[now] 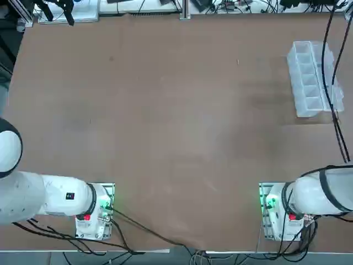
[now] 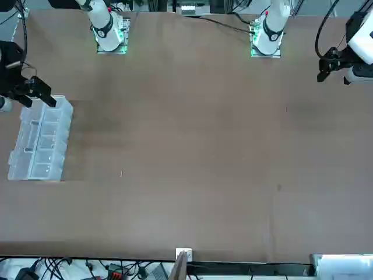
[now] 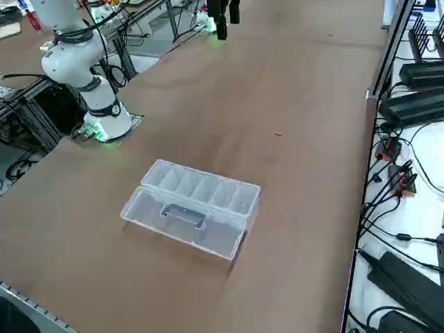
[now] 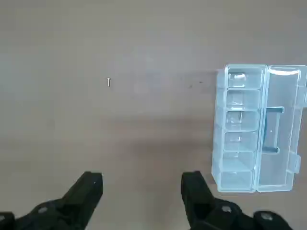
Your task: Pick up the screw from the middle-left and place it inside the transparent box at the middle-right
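Brown tabletop [image 1: 165, 138] carries faint dark marks that could be mistaken for the target, and the transparent box [image 4: 249, 127], lid open, offers small compartments easy to miss. The right gripper [image 4: 141, 191] hangs high, fingers wide apart and empty. The screw [image 4: 109, 82] lies flat, well ahead of it and left of the box, so thin the fingers may slip off.

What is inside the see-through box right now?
The transparent box lies open, its lid folded flat beside it. Its little compartments in a row look empty. The screw lies on the table, apart from the box. The right gripper is open above the table.
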You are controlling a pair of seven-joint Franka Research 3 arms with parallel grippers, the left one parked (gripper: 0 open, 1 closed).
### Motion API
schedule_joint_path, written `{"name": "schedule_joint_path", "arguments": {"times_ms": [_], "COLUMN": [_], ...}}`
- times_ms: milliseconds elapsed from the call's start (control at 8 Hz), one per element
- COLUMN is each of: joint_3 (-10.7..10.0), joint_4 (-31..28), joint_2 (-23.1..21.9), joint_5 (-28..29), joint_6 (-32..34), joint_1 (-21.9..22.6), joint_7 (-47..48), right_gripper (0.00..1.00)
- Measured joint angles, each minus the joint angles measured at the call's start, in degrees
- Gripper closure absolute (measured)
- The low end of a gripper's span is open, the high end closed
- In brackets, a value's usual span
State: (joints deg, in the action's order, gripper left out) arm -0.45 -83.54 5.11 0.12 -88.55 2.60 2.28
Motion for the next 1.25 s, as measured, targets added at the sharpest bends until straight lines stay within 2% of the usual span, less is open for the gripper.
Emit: {"name": "schedule_joint_path", "arguments": {"times_ms": [375, 750, 1250], "joint_3": [0.05, 0.35, 0.53], "joint_4": [-0.06, -0.06, -0.49], "joint_2": [0.02, 1.44, 9.77], "joint_5": [-0.56, -0.55, -0.54], "joint_6": [-0.15, -1.06, -10.72], "joint_1": [0.36, 2.56, 7.49], "joint_7": [0.0, 0.16, 5.31], "right_gripper": [0.0, 0.0, 0.0]}}
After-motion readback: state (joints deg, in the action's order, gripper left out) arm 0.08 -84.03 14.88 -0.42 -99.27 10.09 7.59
